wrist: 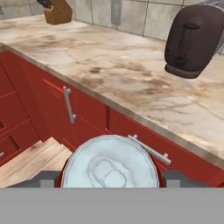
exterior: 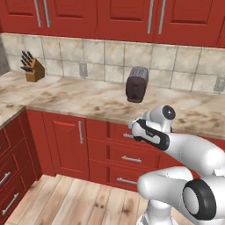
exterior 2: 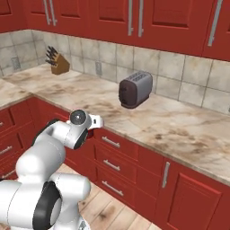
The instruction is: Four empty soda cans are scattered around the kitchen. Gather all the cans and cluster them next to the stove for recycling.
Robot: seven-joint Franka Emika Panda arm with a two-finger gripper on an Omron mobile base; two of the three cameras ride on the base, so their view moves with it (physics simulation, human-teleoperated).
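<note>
A soda can (wrist: 109, 168) with red sides and a silvery top with a pull tab sits between my two dark fingertips (wrist: 48, 178) in the hand view. My gripper (wrist: 110, 179) is shut on it. In the base views the hand (exterior: 148, 132) is folded back close to the arm, held in front of the red drawers just below the counter edge (exterior 2: 134, 134). There the can itself is hard to make out against the red cabinets. The stove is out of view.
A dark toaster (exterior: 136, 84) stands on the beige counter near the tiled wall. A knife block (exterior: 33, 69) sits at the far left corner. Red drawers and doors (exterior: 79, 136) run under the counter, upper cabinets hang above, and wood floor lies below.
</note>
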